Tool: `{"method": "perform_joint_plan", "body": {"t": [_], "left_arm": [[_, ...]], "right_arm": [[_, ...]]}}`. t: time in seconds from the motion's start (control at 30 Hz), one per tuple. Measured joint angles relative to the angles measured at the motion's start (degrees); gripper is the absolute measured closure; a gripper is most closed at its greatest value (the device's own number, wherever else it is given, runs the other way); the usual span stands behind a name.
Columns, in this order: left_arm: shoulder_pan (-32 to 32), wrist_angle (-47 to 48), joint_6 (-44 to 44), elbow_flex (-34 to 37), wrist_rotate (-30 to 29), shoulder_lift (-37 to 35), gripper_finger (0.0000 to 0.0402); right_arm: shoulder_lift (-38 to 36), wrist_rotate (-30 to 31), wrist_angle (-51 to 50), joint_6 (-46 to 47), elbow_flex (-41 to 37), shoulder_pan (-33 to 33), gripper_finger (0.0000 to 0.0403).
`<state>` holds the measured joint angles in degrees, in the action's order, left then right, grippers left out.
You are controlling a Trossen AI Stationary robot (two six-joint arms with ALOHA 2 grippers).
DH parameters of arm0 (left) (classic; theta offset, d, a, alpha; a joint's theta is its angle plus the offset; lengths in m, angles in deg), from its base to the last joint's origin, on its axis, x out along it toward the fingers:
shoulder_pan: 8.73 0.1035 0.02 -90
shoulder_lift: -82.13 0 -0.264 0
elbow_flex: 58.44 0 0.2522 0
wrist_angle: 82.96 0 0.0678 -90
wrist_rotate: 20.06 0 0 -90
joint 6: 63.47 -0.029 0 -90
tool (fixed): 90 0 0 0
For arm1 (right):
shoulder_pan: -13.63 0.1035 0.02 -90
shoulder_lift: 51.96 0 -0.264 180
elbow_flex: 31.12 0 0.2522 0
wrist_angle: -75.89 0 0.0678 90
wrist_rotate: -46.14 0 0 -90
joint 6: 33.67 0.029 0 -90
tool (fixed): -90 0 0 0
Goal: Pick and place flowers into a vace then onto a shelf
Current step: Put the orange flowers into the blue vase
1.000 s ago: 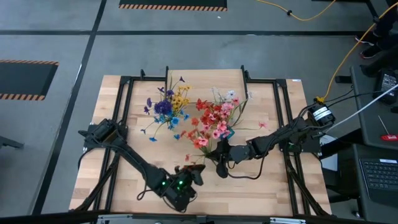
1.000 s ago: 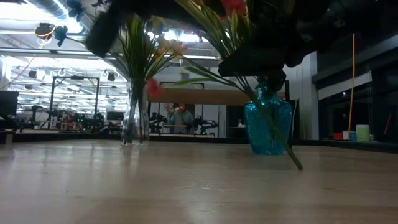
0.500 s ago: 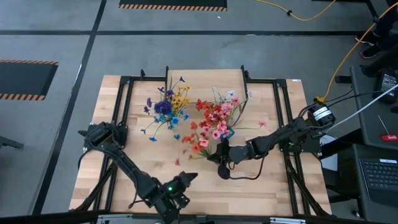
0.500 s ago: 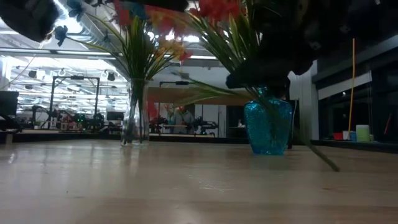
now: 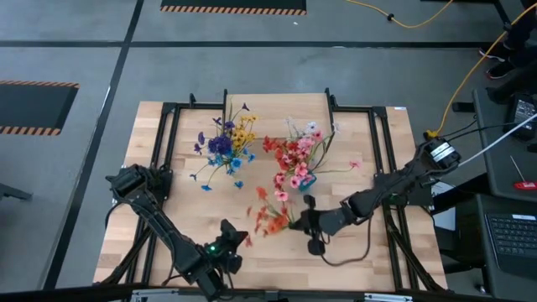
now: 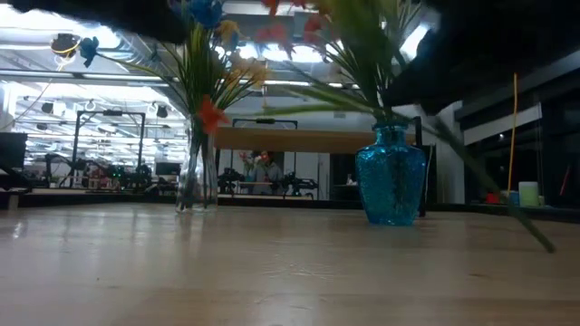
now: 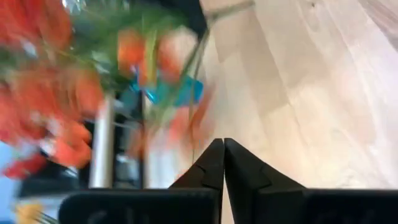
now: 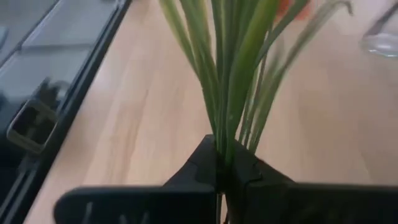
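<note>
table: big light wooden tabletop [image 5: 168, 218], plenty of bare room near the arms
shelf: wooden plank shelf on black legs [image 6: 299, 140], sits behind both vases
vases: blue glass vase [image 6: 391, 186] and clear glass vase [image 6: 197, 177], both already stuffed, so crowded mouths
flowers: orange-red artificial spray [image 5: 270, 220] held over the table, looks light and floppy, best gripped low on the green stems [image 8: 233, 74]
right gripper [image 5: 302, 223]: pinched shut on those stems
left gripper [image 5: 228, 237]: closed, holding nothing, near the front edge

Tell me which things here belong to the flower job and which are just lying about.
Job:
orange spray, clamped in right end effector
blue vase
clear vase
shelf

Lying about:
yellow cable
keyboard
</note>
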<state>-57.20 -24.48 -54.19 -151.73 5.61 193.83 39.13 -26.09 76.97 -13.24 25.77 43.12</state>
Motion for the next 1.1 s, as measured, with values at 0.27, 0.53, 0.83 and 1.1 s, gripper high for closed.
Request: {"method": "perform_joint_plan", "body": {"t": [0.27, 0.53, 0.83, 1.1], "left_arm": [[0.24, -0.56, 15.38, 3.57, 9.05, -0.33, 0.0400], [0.18, -20.98, 10.80, 10.36, 17.57, -0.33, 0.0400], [4.55, -50.34, -0.08, 21.61, 31.43, -0.33, 0.0400], [7.64, -70.85, -7.46, 29.17, 35.41, -0.33, 0.0399]], "right_arm": [[0.00, 4.25, -7.75, -4.24, 5.20, 4.20, 0.0399], [-0.11, 4.16, -10.93, -9.30, 9.19, 6.62, 0.0399], [-6.91, 5.74, -11.10, -13.05, 9.62, 11.21, 0.0399], [-13.37, 16.93, -7.42, -26.11, 9.15, 16.55, 0.0399]]}}
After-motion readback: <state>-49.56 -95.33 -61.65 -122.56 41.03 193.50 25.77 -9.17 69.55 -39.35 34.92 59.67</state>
